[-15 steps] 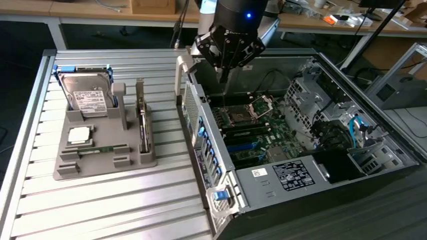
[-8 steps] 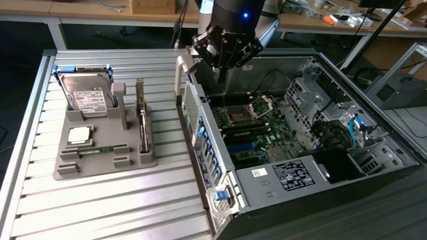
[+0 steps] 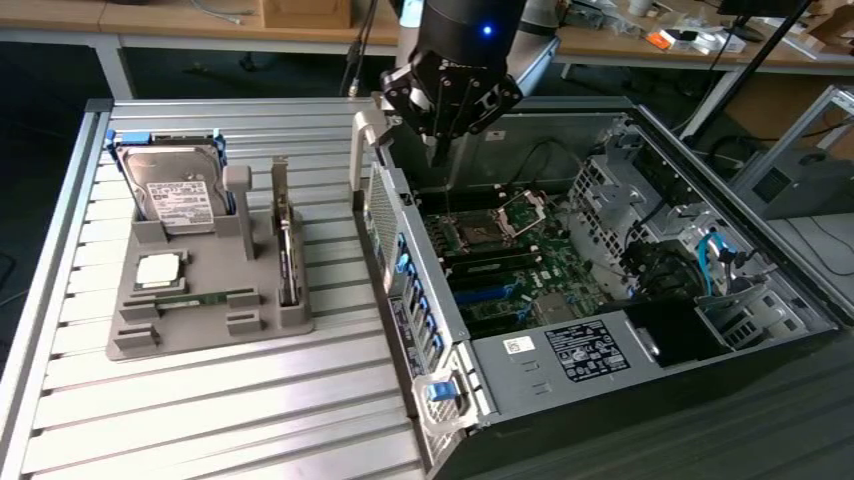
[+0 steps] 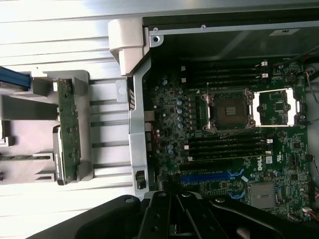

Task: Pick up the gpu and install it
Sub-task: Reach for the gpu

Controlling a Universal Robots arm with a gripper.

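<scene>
Exterior view: the gripper (image 3: 438, 152) hangs over the open computer case (image 3: 561, 350), just inside its side wall, with its dark fingers pressed together to a point and nothing between them. Below it lies the motherboard (image 3: 514, 265), and the CPU socket (image 3: 477, 235) sits just beyond the fingertips, toward the case's middle.

The gpu (image 3: 283, 245) is well apart from the gripper, on the exterior view's left and on the far side of the case wall. It stands upright on its long edge in a slot of the grey holder (image 3: 267, 320), which rests on the slatted metal table (image 3: 200, 410). Farther from the gripper, the same holder carries a hard drive (image 3: 180, 190) standing upright, a processor chip (image 3: 158, 268) lying flat and a memory stick (image 3: 200, 298).

In the wrist view the gripper (image 4: 175, 211) is closed above the board beside a blue expansion slot (image 4: 207, 176), while the gpu (image 4: 67, 132) shows edge-on as a thin green card in its holder, outside the case wall.
</scene>
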